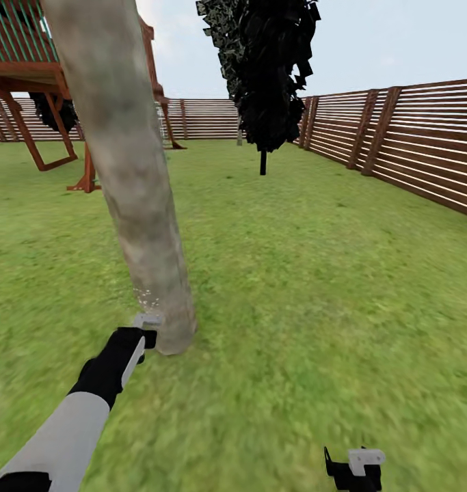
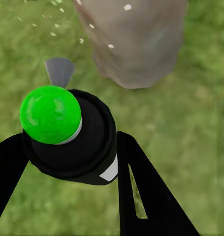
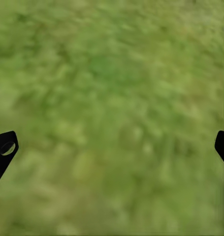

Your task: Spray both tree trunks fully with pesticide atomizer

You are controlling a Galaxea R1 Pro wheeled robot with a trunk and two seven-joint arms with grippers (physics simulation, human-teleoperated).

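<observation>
A thick pale mottled tree trunk (image 1: 134, 184) rises from the grass (image 1: 315, 287) just ahead, leaning slightly left. My left gripper (image 1: 143, 335) is low beside the trunk's base, shut on the pesticide atomizer (image 2: 72, 137), a black bottle with a bright green cap (image 2: 51, 114) and a grey nozzle (image 2: 59, 70) pointing toward the trunk (image 2: 136, 44). White specks of spray (image 1: 145, 297) dot the bark near the base. My right gripper (image 1: 356, 468) hangs at the lower right over bare grass, open, its fingertips (image 3: 3, 150) far apart with nothing between them.
A brown slatted fence (image 1: 411, 143) runs along the right and back. A near-black cypress (image 1: 264, 75) stands mid-lawn ahead. A red-brown wooden play structure (image 1: 28, 68) is behind the trunk at the left. Open lawn lies to the right.
</observation>
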